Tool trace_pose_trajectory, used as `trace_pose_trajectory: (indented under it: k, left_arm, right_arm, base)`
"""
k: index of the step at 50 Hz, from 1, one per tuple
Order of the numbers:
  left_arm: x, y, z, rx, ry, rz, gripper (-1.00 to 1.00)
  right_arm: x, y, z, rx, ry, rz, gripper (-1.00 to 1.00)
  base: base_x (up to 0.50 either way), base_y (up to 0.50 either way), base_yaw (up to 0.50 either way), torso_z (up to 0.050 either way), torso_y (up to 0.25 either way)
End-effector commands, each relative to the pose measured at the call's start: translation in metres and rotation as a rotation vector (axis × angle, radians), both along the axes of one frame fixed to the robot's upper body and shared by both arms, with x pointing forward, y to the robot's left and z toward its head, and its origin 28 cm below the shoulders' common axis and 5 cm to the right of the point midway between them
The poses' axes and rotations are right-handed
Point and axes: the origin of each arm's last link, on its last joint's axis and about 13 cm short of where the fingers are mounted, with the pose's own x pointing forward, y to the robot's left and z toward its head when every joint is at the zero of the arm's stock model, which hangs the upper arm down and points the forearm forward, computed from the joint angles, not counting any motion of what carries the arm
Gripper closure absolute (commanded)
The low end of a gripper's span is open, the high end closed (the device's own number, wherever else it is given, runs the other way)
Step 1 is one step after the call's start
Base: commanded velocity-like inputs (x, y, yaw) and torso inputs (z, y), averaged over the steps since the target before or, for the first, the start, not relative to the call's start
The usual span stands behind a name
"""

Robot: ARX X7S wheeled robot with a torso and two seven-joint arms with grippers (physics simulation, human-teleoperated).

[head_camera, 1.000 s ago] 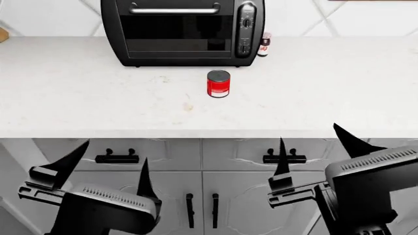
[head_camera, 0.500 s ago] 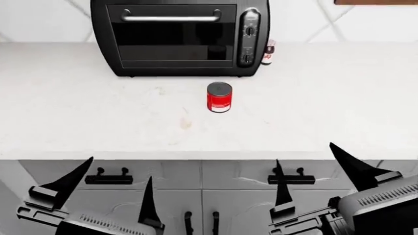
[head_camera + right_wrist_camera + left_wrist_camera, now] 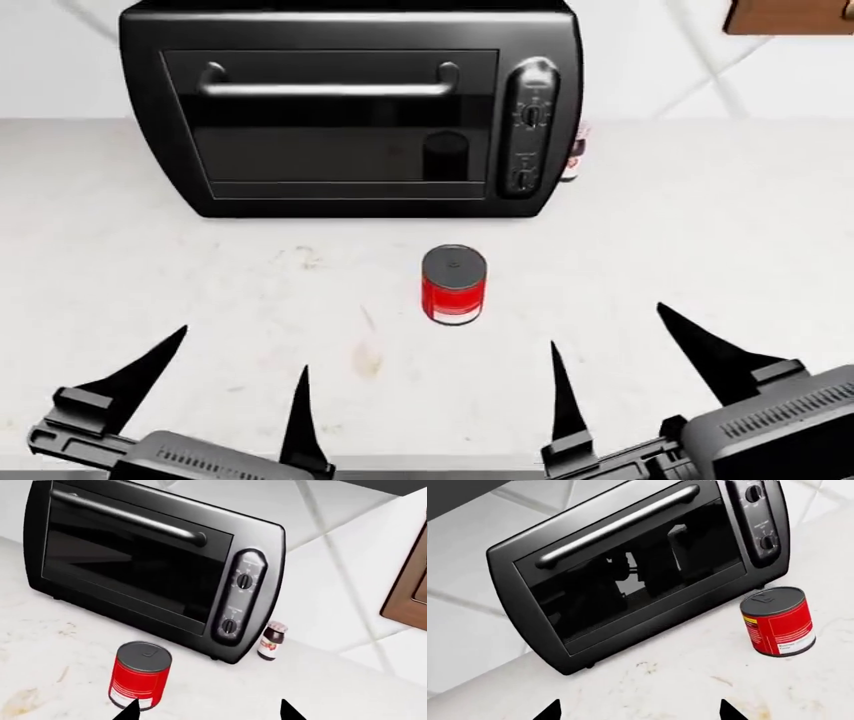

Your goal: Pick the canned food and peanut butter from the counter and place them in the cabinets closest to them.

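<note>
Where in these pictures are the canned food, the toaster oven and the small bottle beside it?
canned food (image 3: 453, 287), head view, red label on its side.
toaster oven (image 3: 327, 130), head view, glass door.
small bottle (image 3: 271, 641), right wrist view, labelled body.

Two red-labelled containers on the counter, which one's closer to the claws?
The canned food: it stands alone on the open counter in front of the toaster oven. The small dark bottle sits farther back, beside the oven's knob end.

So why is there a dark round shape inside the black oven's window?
Head view: the glossy door of the black toaster oven mirrors the red tin can in front. Left wrist view: the same glass reflects blurry dark shapes too.
</note>
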Motion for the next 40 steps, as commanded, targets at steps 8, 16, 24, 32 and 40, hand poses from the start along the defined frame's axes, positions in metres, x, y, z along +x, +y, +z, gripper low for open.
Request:
trace_pose_trajectory:
  k: [8, 16, 24, 32, 40]
  left_arm:
    - [-0.001, -0.001, -0.001, 0.0, 0.005, -0.015, -1.0]
    - [-0.001, -0.001, -0.002, 0.001, 0.006, -0.014, -1.0]
    - [-0.002, -0.001, -0.002, 0.002, 0.006, -0.018, -1.0]
    - [-0.003, -0.002, -0.001, 0.003, 0.004, -0.023, -1.0]
    - [-0.005, -0.004, 0.0, 0.007, 0.003, -0.032, -1.0]
  right_arm:
    - [0.0, 0.001, -0.001, -0.004, 0.008, 0.01, -1.0]
    - [0.0, 0.003, -0.001, -0.006, 0.01, 0.015, -1.0]
    - [0.0, 0.003, -0.002, 0.0, 0.013, 0.01, -1.0]
    - [0.002, 0.009, 0.004, 0.088, 0.232, 0.196, -1.0]
    - [-0.004, 0.018, 0.012, 0.152, 0.364, 0.335, -1.0]
  base:
    - [0.5, 0.0, 0.0, 0.0, 0.001]
    - [0.5, 0.0, 0.0, 0.0, 0.001]
    - [0.31, 0.0, 0.0, 0.0, 0.001]
    - [0.0, 0.0, 0.0, 0.0, 0.0]
    - [0.0, 0.0, 0.0, 0.0, 0.0]
